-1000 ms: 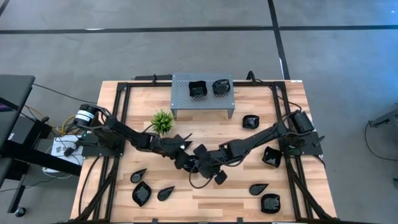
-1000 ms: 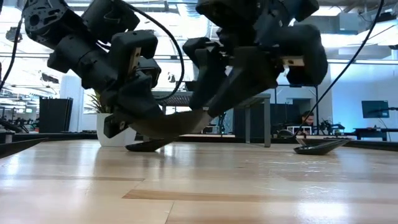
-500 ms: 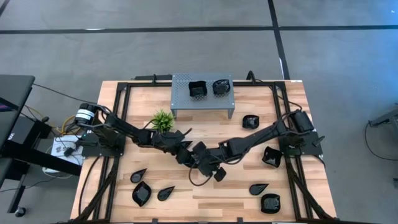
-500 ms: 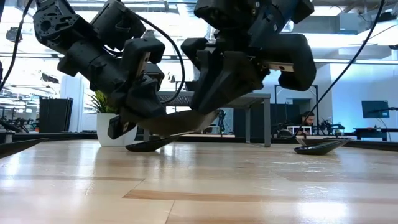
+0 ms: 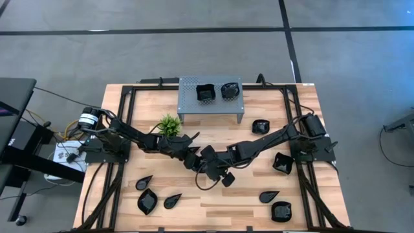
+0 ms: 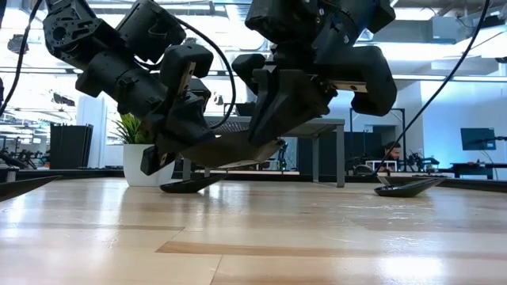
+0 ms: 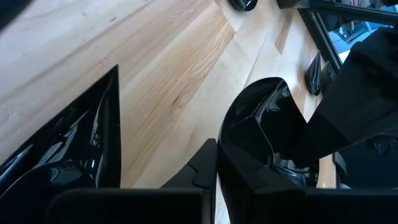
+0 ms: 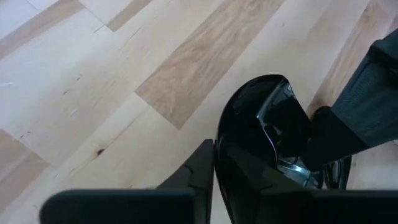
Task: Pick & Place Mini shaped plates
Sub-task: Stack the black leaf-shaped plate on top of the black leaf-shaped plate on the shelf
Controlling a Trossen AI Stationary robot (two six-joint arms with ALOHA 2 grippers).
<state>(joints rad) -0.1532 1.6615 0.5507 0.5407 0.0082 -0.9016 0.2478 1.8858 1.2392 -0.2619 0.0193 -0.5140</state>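
Both arms are stretched low toward the table's middle, and one plate [image 6: 226, 150] is held between them, clear of the wood [image 6: 253, 237]. The left gripper [image 6: 176, 146] is angled down from the left, its fingers pinched on the plate's rim — the right gripper [image 6: 265, 119] is met there, its fingers clamped on the opposite edge. In the high view the two wrists are seen almost touching, just below the plant [image 5: 169, 124]. Other plates are left scattered near the front edge — two are set on the stand [image 5: 211, 102].
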